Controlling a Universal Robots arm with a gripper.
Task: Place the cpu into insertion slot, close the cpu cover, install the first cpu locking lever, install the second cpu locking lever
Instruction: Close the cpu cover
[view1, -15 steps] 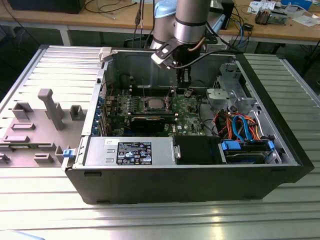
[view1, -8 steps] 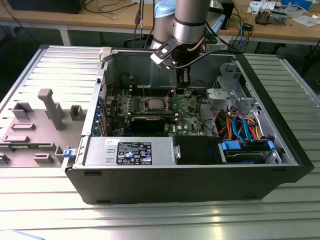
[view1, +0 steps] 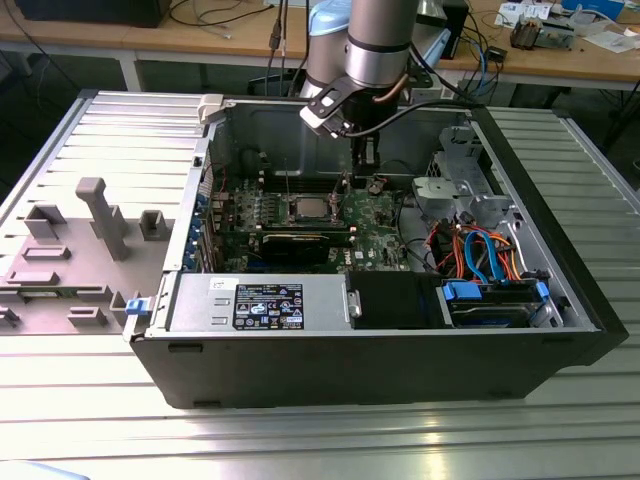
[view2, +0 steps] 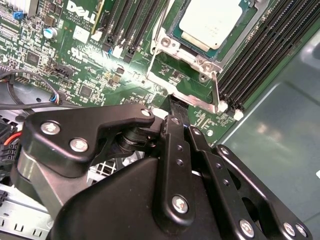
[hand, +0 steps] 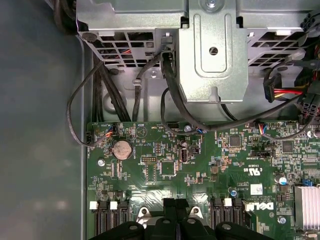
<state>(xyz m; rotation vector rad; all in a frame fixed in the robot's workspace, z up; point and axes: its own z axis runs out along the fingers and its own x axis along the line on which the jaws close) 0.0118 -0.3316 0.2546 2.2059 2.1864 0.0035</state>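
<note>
Cpu (view2: 212, 22) seated in slot (view2: 190, 97), mid-board (view2: 75, 65). Cover (view2: 171, 44) looks closed over it. Fingers (view2: 175, 127) together, empty, tips at slot corner beside lever (view2: 215, 90). Levers judged unlatched.

1. A silver metal tabletop (view1: 300, 440) with long grooves runs across the exterior view. Bright light shines off its front part.
2. A grey plastic holder (view1: 70, 250) with little posts sits on it at the exterior view's left.
3. A wooden bench (view1: 120, 40) stands at the back with black cables (view1: 215, 15) on it.
4. Another wooden bench (view1: 560, 62) holds small messy things.
5. The floor (view1: 60, 75) under them is dark.
</note>
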